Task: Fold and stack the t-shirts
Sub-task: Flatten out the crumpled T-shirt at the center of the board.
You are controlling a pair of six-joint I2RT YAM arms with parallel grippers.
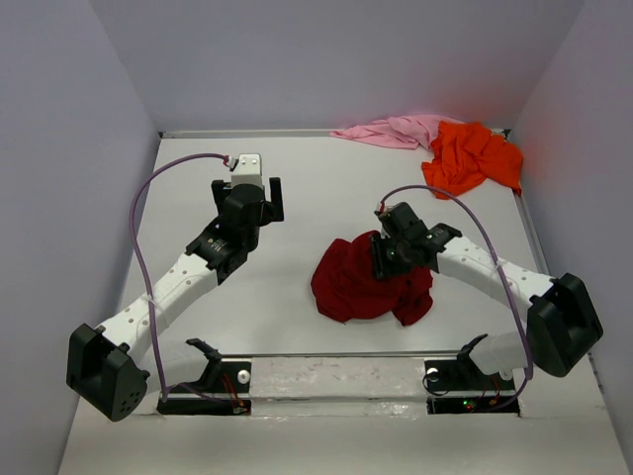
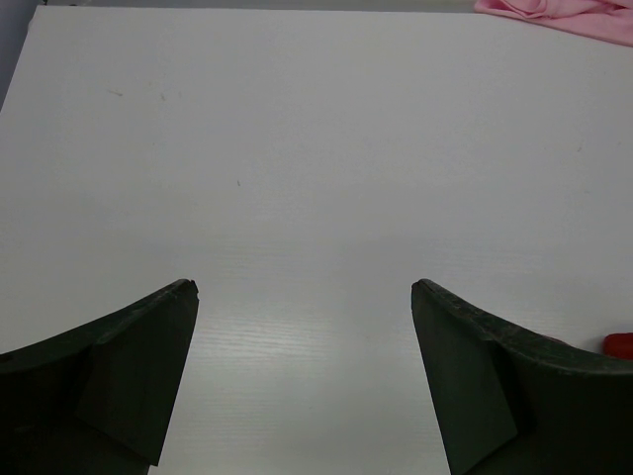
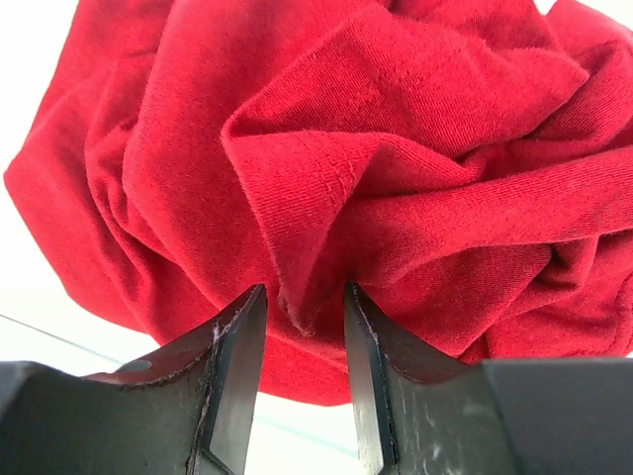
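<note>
The white bench [image 1: 297,198] carries a crumpled crimson t-shirt [image 1: 351,287], right of centre toward the near side. An orange t-shirt [image 1: 475,158] lies bunched in the far right corner, with a pale pink t-shirt [image 1: 391,131] touching its left side along the far edge. The left gripper [image 2: 305,287] hovers on the left over bare bench, jaws wide apart. The right gripper [image 3: 304,287] straddles a crimson fold; I cannot tell whether it pinches it.

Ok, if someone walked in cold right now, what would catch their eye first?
The crumpled dark red t-shirt lies just right of the table's centre, with a fold of it between the fingers of the right gripper. Next come the orange t-shirt and pink t-shirt, bunched unfolded in the far right corner. The left gripper hangs open over the table on the left, holding nothing.
</note>
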